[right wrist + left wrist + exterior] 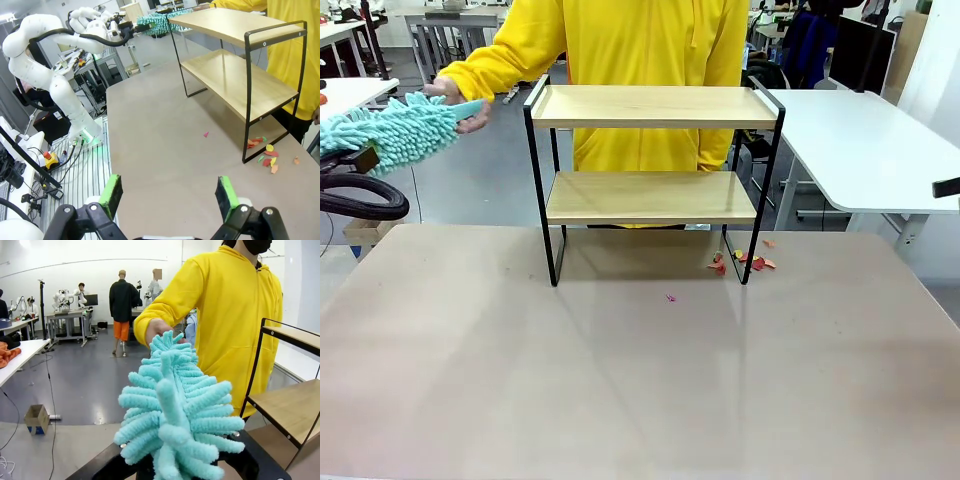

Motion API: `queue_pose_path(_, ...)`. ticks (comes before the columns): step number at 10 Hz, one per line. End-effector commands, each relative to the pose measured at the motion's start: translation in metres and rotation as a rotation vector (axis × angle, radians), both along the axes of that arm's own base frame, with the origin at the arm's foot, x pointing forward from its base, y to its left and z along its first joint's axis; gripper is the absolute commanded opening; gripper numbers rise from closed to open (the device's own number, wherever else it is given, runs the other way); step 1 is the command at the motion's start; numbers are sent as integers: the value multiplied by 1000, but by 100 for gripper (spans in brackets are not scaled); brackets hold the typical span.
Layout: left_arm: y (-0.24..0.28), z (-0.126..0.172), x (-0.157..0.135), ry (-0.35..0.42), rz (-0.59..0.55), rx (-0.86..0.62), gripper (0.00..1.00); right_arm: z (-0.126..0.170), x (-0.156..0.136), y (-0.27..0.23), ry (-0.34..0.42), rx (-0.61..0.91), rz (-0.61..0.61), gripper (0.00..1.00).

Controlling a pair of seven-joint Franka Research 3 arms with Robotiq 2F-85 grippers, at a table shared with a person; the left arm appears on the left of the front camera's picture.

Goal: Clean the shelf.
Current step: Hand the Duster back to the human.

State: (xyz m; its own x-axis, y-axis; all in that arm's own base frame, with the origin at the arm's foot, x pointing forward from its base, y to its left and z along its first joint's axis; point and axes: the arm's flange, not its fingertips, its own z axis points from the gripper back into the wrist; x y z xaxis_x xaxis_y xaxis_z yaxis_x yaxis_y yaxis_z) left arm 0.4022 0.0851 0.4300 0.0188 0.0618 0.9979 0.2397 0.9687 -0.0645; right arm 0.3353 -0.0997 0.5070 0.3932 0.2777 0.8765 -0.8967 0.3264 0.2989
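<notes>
**Duster handoff happening at the left of the shelf**

So the shelf (650,170) is sitting on the far half of the brown table (620,380), both wood boards bare, right in front of a person in a yellow hoodie (640,60). The left gripper (175,467) is clamping tight on a fluffy teal duster (390,130), holding it up in the air just left of the top board. The person's hand (460,100) is gripping the duster's far end too. The right gripper (170,192) is hanging high over the near table with its green pads wide apart, holding nothing. Little colored paper scraps (745,262) are lying by the shelf's right legs.
</notes>
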Motion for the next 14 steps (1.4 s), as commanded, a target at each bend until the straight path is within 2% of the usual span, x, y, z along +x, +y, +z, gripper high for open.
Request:
queue_pose_path(1,2,1,0,-9,2,4,17,1,-2,-1,-10,-7,11,100)
queue_pose_path(4,0,-1,0,3,1,0,17,1,-2,-1,-10,-7,11,100)
queue_pose_path(5,0,6,-8,-2,-85,-14,74,1,-2,-1,-10,-7,11,100)
queue_pose_path(6,0,17,-13,-3,-95,-15,74,1,-2,-1,-10,-7,11,100)
queue_pose_path(7,1,31,-19,0,-90,-26,100,1,-2,-1,-10,-7,11,100)
queue_pose_path(8,4,45,-23,12,-83,-55,78,1,-2,-1,-10,-7,11,100)
queue_pose_path(9,10,63,-28,15,-70,-96,100,1,-2,-1,-10,-7,11,100)
queue_pose_path(11,33,117,-46,-6,-127,-262,100,1,-2,-1,-10,-7,11,100)
queue_pose_path(13,71,165,-62,-62,-111,-363,100,1,-2,-1,-10,-7,11,100)
queue_pose_path(14,86,176,-66,-77,-93,-382,100,1,-2,-1,-10,-7,11,100)
